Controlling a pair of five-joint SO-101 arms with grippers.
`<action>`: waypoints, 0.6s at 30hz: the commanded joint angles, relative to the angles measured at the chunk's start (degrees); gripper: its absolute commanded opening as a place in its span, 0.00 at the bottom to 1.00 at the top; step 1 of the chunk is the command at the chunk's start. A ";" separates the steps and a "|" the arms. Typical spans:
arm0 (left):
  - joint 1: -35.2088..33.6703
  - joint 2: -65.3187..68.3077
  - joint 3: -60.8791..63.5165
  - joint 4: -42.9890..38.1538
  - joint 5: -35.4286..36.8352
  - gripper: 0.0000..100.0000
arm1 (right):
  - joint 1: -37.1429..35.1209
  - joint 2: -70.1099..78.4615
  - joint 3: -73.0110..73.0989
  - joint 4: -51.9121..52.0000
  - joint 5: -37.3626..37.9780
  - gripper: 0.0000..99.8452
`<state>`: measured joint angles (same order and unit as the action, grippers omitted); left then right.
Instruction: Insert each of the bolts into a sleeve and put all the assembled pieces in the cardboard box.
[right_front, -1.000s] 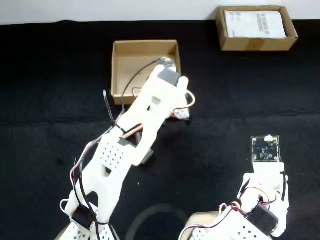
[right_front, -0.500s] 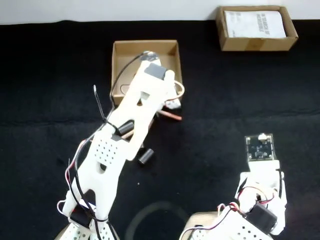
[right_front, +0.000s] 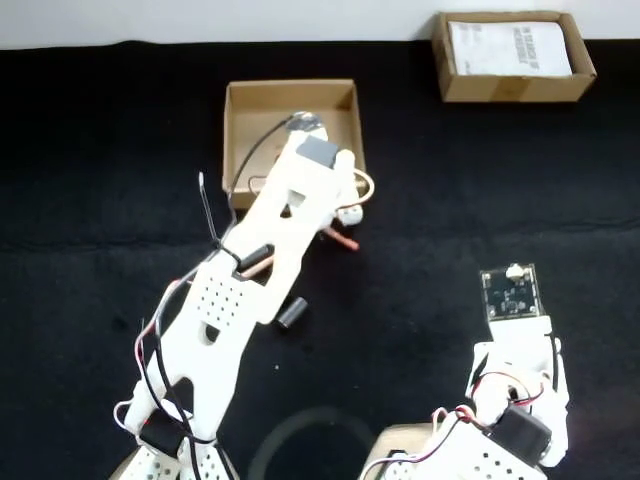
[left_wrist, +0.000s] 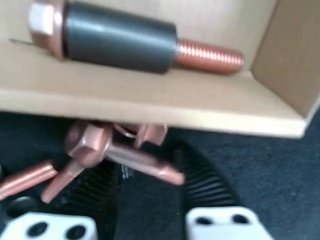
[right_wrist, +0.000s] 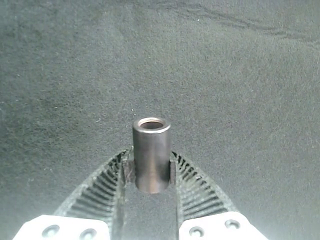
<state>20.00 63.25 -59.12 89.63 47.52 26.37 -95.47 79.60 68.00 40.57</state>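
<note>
An assembled bolt and sleeve (left_wrist: 120, 37) lies inside the cardboard box (right_front: 240, 110) (left_wrist: 150, 107). My left gripper (left_wrist: 145, 167) (right_front: 347, 212) hangs open just outside the box's front wall, over loose copper bolts (left_wrist: 90, 145) (right_front: 340, 239) on the black cloth. One bolt shaft runs between its fingers (left_wrist: 200, 175); I cannot tell whether it touches them. A dark sleeve (right_front: 292, 313) lies on the cloth beside the left arm. My right gripper (right_wrist: 152, 167) is shut on another dark sleeve (right_wrist: 151, 150), held upright with its bore showing, above bare cloth at the front right.
A second cardboard box (right_front: 512, 88) with a white sheet inside stands at the back right. The left arm (right_front: 250, 290) stretches diagonally from the front edge to the box. The right arm's wrist camera (right_front: 510, 292) sits at the front right.
The left arm swung left towards the cardboard box, uncovering the loose sleeve on the cloth. The right arm shifted slightly left with its sleeve.
</note>
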 joint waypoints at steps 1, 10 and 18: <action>0.48 -0.31 -1.10 0.00 -0.44 0.00 | -0.57 -0.04 -0.13 -0.92 0.79 0.01; 4.18 -0.66 -9.71 10.64 -5.01 0.01 | -0.57 -0.04 -0.31 -0.92 0.88 0.01; 4.53 -0.31 -10.24 10.81 -10.11 0.01 | -0.22 -0.04 -0.22 -0.66 4.04 0.01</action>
<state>23.60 63.87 -67.30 99.47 37.93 26.29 -95.47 79.60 68.00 43.47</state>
